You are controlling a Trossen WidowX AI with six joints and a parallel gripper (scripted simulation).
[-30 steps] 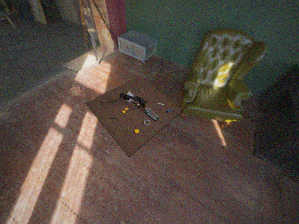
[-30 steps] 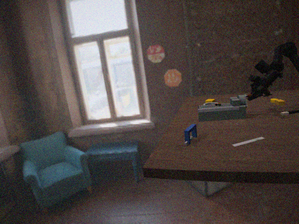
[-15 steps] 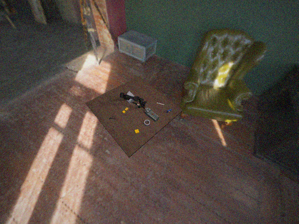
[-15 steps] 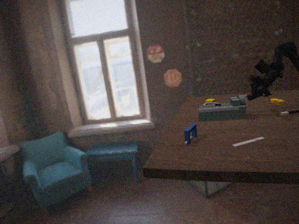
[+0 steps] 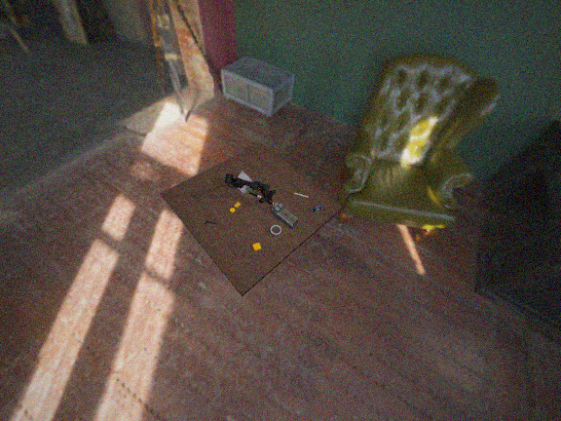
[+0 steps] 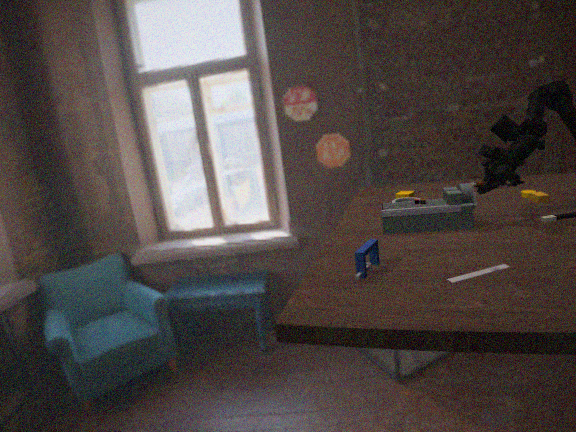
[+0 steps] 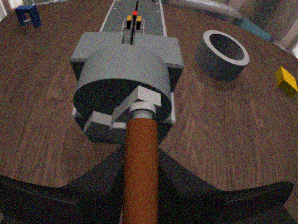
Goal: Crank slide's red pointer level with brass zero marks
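Note:
The grey machine stands on the table, its slide track running away from the crank end. The orange-brown crank handle points toward the wrist camera from the light grey crank arm. My gripper is shut on the handle, one black finger on each side. The red pointer shows small on the track, near the two brass zero marks. It appears between them sideways and slightly beyond them; I cannot tell the exact offset.
A grey ring and a yellow block lie on one side of the machine. A blue arch and a white strip lie on the other.

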